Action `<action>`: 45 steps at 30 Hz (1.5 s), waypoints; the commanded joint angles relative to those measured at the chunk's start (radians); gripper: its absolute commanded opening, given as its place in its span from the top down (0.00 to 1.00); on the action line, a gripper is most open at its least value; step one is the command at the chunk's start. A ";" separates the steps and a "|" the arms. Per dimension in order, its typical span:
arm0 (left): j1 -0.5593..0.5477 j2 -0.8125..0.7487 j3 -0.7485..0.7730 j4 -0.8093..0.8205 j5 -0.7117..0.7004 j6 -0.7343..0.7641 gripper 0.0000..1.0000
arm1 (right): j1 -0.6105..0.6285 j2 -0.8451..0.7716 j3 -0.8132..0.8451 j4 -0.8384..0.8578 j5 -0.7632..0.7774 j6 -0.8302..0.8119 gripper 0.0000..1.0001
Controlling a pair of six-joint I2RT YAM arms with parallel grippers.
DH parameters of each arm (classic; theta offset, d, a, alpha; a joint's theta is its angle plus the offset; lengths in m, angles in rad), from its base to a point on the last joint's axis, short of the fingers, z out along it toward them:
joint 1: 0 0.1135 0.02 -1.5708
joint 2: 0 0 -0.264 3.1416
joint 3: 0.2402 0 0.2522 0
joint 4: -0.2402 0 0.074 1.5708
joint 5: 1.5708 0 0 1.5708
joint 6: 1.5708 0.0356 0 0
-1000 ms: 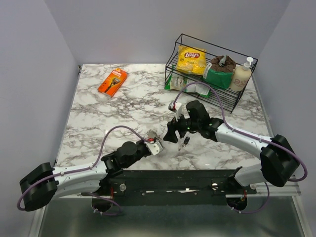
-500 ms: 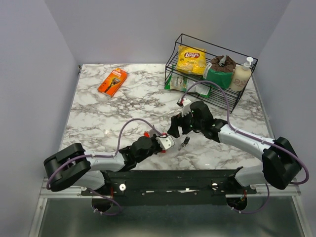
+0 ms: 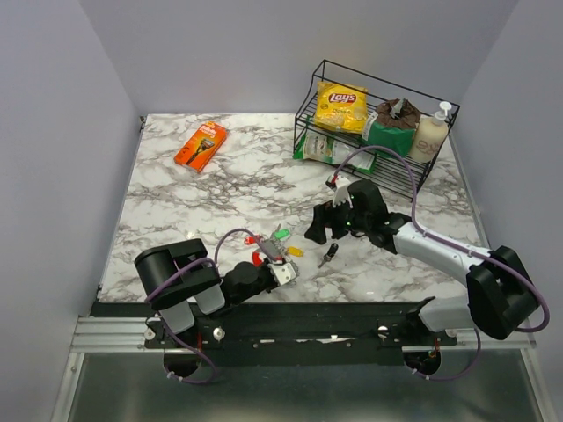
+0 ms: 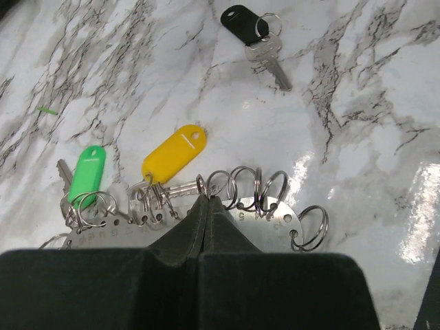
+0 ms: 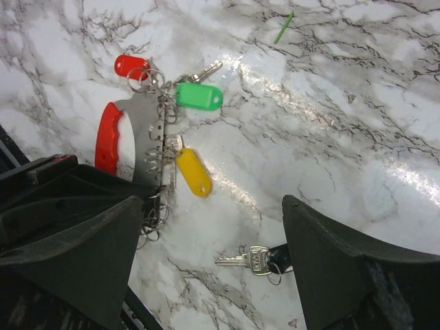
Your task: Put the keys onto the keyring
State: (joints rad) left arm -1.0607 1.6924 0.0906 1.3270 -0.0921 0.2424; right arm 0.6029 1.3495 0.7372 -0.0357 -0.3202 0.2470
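My left gripper [image 3: 280, 267] is shut on the grey plate of the keyring [image 4: 268, 221], just above the marble near the front edge. The keyring's red curved side [image 5: 108, 137] shows in the right wrist view. Keys with a yellow head [image 4: 175, 152], a green head [image 4: 87, 175] and a red head [image 5: 130, 67] hang on its small rings and lie fanned on the table. A loose key with a black head [image 4: 249, 20] lies apart to the right; it also shows in the top view [image 3: 329, 255]. My right gripper [image 3: 321, 230] is open and empty above that key [image 5: 265, 260].
An orange package [image 3: 201, 145] lies at the far left. A black wire rack [image 3: 413, 180] at the far right holds a Lay's bag [image 3: 341, 104], a green bag and a bottle. A thin green sliver [image 5: 284, 27] lies on the marble. The table's front edge is just on the near side of my left gripper.
My left arm has moved down, still holding the keyring, and the coloured keys now lie fanned on the table. My right gripper has shifted slightly right.
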 commanded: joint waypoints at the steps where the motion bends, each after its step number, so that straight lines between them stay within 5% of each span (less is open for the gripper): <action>1: -0.007 -0.011 -0.017 0.362 0.084 0.023 1.00 | -0.002 -0.018 -0.009 0.026 -0.066 -0.012 0.10; 27: -0.005 -0.209 -0.086 0.359 0.164 0.066 1.00 | -0.002 -0.081 -0.053 0.077 -0.212 -0.103 0.10; 45: -0.067 -0.292 -0.175 0.356 0.184 0.446 1.00 | -0.002 -0.096 -0.058 0.077 -0.223 -0.118 0.10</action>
State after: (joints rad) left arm -1.1053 1.4292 0.0547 1.3117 0.0708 0.5438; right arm 0.6025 1.2732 0.6861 0.0219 -0.5224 0.1501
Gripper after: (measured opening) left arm 0.006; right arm 0.897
